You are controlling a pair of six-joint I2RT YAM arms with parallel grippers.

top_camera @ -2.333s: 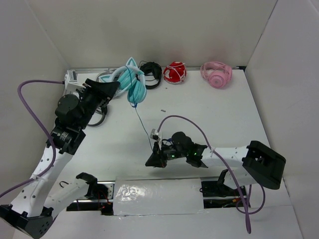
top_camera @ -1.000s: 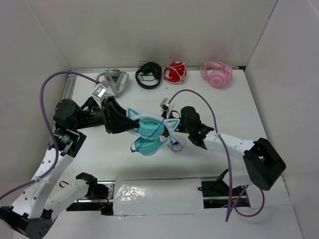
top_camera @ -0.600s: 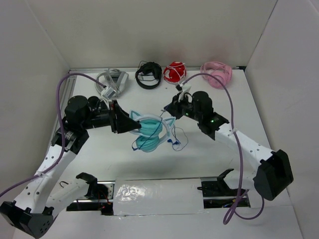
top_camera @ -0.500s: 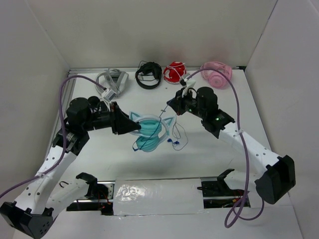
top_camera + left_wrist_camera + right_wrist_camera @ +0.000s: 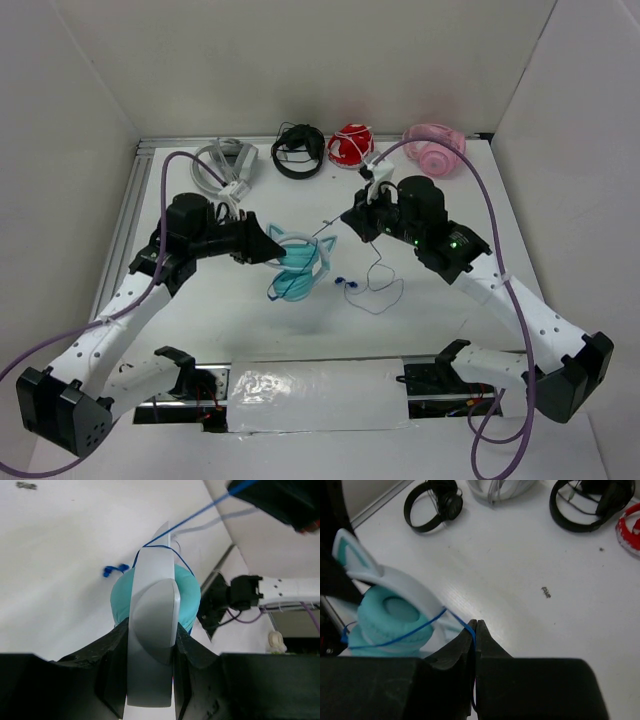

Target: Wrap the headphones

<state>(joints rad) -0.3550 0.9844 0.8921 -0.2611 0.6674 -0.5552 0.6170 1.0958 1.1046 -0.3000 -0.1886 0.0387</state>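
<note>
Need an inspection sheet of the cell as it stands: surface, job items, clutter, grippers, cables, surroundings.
Surface: white table, one small dark speck; nothing else seen.
Job's things: teal headphones held mid-table; dark-blue cable runs taut to the right gripper, the rest lies in a slack loop on the table.
Clutter: grey-white headphones, black headphones, red headphones, pink headphones along the far edge.
Grippers: left gripper shut on the headband; right gripper shut on the dark-blue cable.
Cables: purple arm cables arch above both arms.
Surroundings: white walls on three sides; reflective strip at the near edge.
</note>
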